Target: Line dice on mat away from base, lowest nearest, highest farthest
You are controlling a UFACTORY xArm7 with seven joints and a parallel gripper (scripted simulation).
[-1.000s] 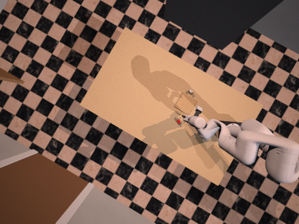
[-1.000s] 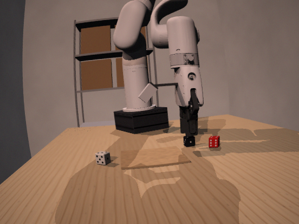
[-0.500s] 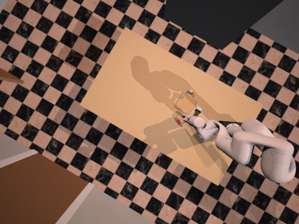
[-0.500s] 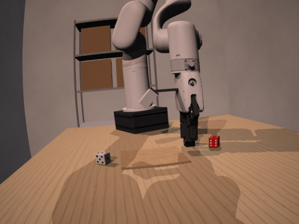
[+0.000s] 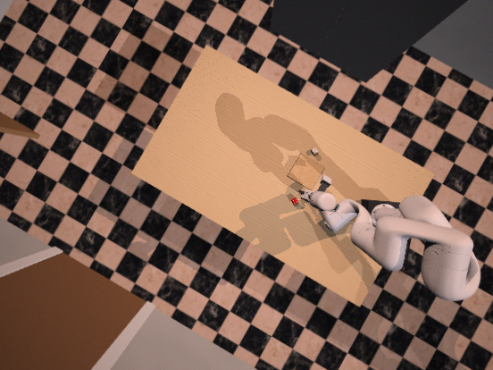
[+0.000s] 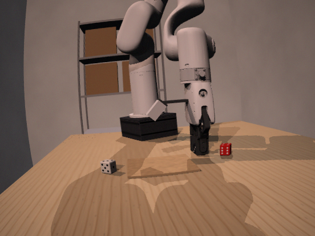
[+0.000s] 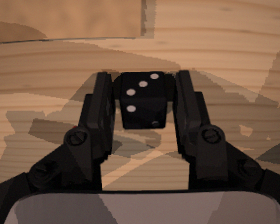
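A black die [image 7: 144, 100] lies on the table with three pips on top, between the fingers of my gripper [image 7: 145, 106] [image 6: 200, 150] [image 5: 305, 195]. The gripper is open and down at table level. Its fingers stand on either side of the die without gripping it, and they hide the die in the exterior view. A red die [image 5: 295, 201] [image 6: 225, 149] lies on the table just beside the gripper. A white die [image 5: 314, 151] [image 6: 108, 166] lies off the mat's far side. The thin tan mat [image 5: 305, 171] [image 6: 162, 166] [image 7: 69, 3] lies flat with no die on it.
The arm's black base [image 6: 148, 126] stands at the table edge behind the mat. A shelf unit [image 6: 100, 58] stands behind the table. The arm's wrist camera box [image 6: 157, 109] [image 5: 326, 180] hangs above the table behind the mat.
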